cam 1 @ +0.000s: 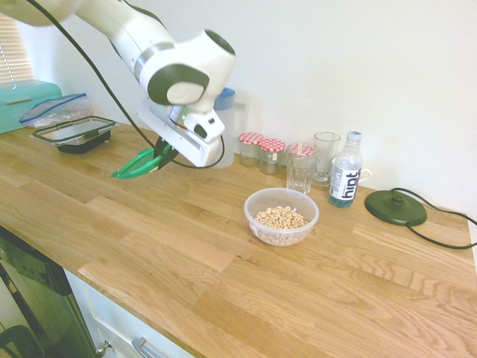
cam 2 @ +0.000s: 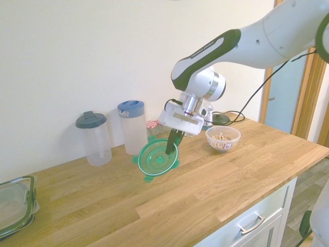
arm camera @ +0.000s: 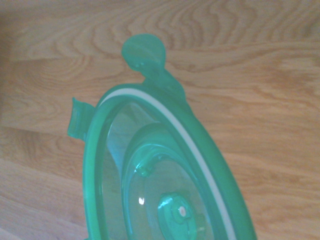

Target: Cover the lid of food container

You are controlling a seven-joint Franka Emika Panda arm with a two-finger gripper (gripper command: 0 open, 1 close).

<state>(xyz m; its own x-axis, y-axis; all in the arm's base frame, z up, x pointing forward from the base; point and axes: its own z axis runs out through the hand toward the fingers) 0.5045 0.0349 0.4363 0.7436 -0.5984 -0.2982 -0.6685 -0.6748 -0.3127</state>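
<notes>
- The hand (cam 2: 171, 145) is clenched on the green lid (cam 2: 157, 158), pinching it at the rim; in the second exterior view a dark finger lies across the lid's upper part.
- The lid hangs in the air above the worktop (cam 1: 171, 246), tilted steeply so its face shows toward the second exterior camera, with clip tabs sticking out at the edge. Nothing under it touches it.
- In the wrist view the lid (arm camera: 160, 185) fills the lower part of the picture, with bare wood grain behind it, which fits a lid held clear of the surface.
- The food container (cam 1: 281, 216) stands open on the worktop, cereal rings inside, in front of the drinking glasses (cam 1: 301, 168) and the water bottle (cam 1: 345, 180). It is well apart from the lid and carries no cover.
- Done, as far as can be judged: the pick-up. The lid is gripped and off the surface.
- Left to do: carry the lid across to the container, bring it level, centre it over the round rim and set it down so it seats all the way round, then let go.
- Most of the work seems ahead, since the tilt must be taken out before the lid can sit flat.
- Whether the clip tabs need pressing shut cannot be told from here.
</notes>
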